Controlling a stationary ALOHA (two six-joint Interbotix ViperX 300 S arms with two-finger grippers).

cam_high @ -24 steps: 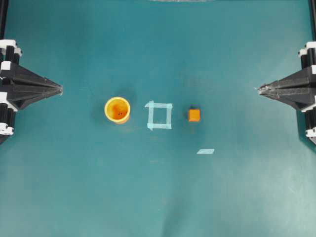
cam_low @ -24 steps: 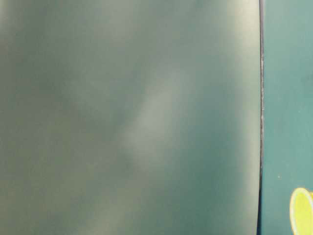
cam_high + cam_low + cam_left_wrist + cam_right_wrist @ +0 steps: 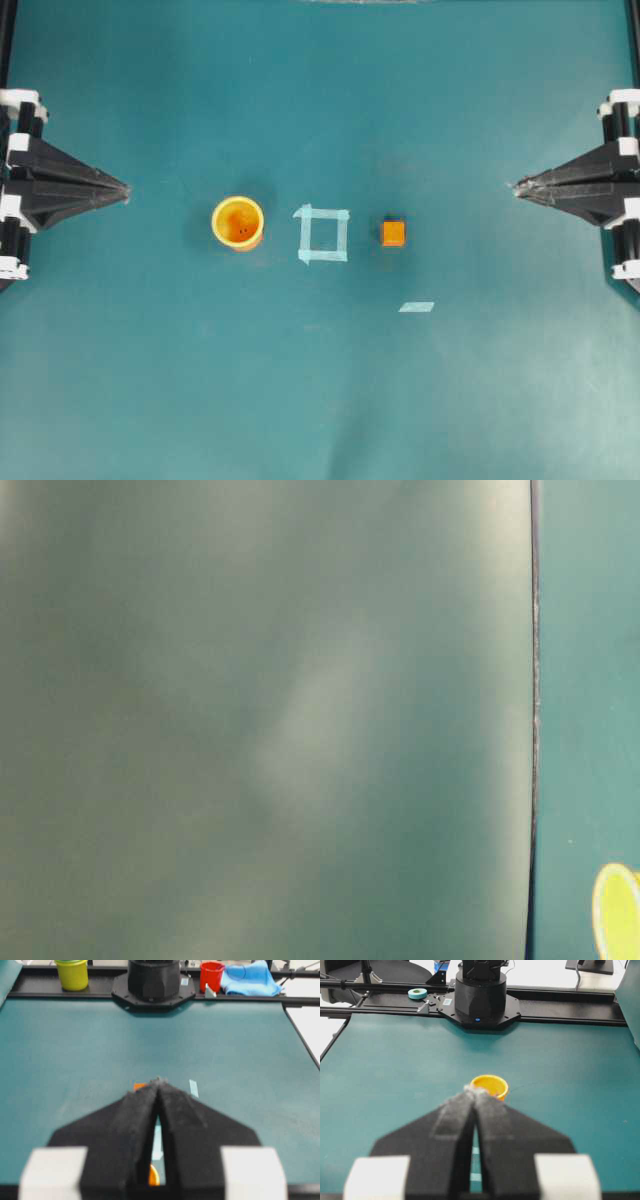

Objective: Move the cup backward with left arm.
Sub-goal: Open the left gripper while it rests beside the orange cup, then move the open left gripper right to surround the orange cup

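Standing upright on the teal table (image 3: 150, 380), the cup (image 3: 238, 222) lies left of the tape square (image 3: 323, 234), rightward of the left gripper (image 3: 124, 187), whose jaws are pressed together, empty; the right gripper (image 3: 517, 186), likewise closed, sits far off.

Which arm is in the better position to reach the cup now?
Left. The cup stands nearer the left gripper, with bare mat between; from the right gripper, the cube and tape square lie before it.
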